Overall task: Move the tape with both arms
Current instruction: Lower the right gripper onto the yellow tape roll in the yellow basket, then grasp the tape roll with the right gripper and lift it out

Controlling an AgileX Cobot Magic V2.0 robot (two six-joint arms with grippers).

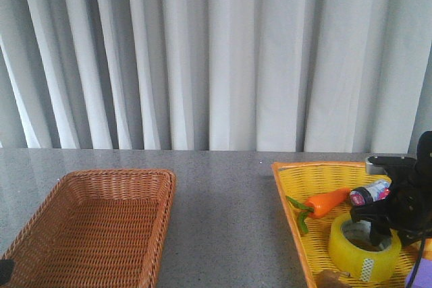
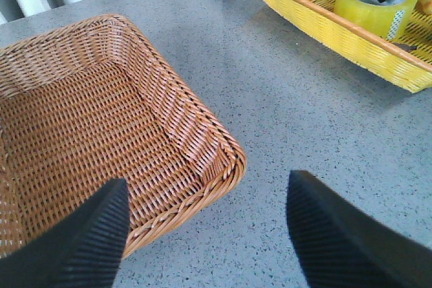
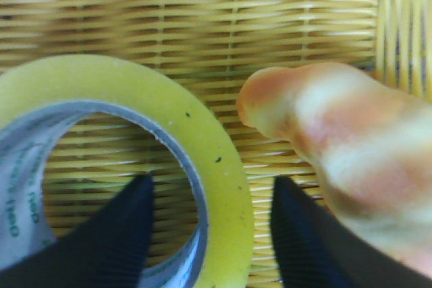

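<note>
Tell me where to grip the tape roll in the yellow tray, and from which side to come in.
Grip the tape across its wall, one finger inside the white core, the other outside, coming straight down from above. It lies flat in the yellow tray with its hole facing up, so the ring wall is the narrow part. The right gripper already straddles it this way, jaws open.

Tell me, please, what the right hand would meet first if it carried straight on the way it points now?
Most likely the tape: the right hand straddles its wall, one finger inside the core, one outside, with the yellow basket floor just beyond.
</note>
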